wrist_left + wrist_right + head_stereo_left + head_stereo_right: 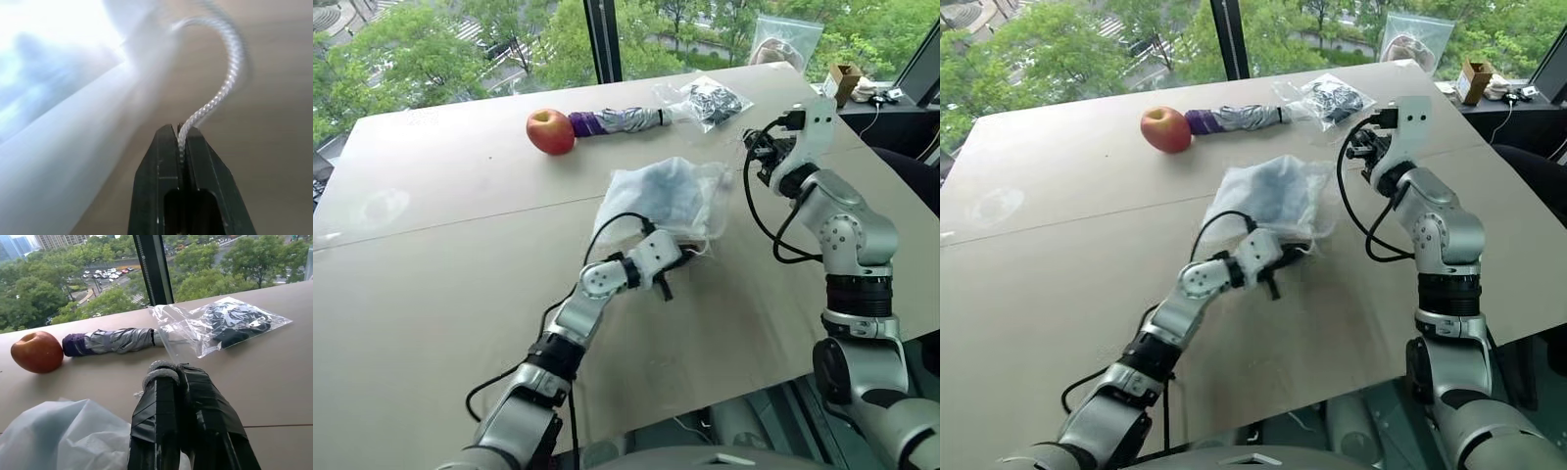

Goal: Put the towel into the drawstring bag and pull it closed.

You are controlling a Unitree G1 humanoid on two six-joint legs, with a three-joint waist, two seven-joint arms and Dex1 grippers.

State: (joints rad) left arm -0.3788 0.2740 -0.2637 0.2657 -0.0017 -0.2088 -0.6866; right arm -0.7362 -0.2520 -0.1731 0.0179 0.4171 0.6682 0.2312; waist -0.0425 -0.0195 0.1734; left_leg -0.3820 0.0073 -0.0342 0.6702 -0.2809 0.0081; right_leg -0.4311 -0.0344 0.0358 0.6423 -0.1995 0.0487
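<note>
Two grippers are clamped on the strings: the left gripper (180, 134) pinches a twisted white drawstring (222, 88), the right gripper (177, 374) is shut on a loop of cord at its tips. Between them lies the drawstring bag (666, 201), the light-blue towel (674, 186) showing through its fabric. From the left jaws the bag lies toward twelve o'clock; the right gripper hangs at the bag's three o'clock, raised above the tan table (431, 284). Closing probably means pulling the cords apart. An apple (550, 131), folded umbrella (617, 121) and clear pouch (705, 101) rest by the window.

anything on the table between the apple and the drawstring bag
No, just bare table between the apple and the drawstring bag, as the left eye view shows.
</note>
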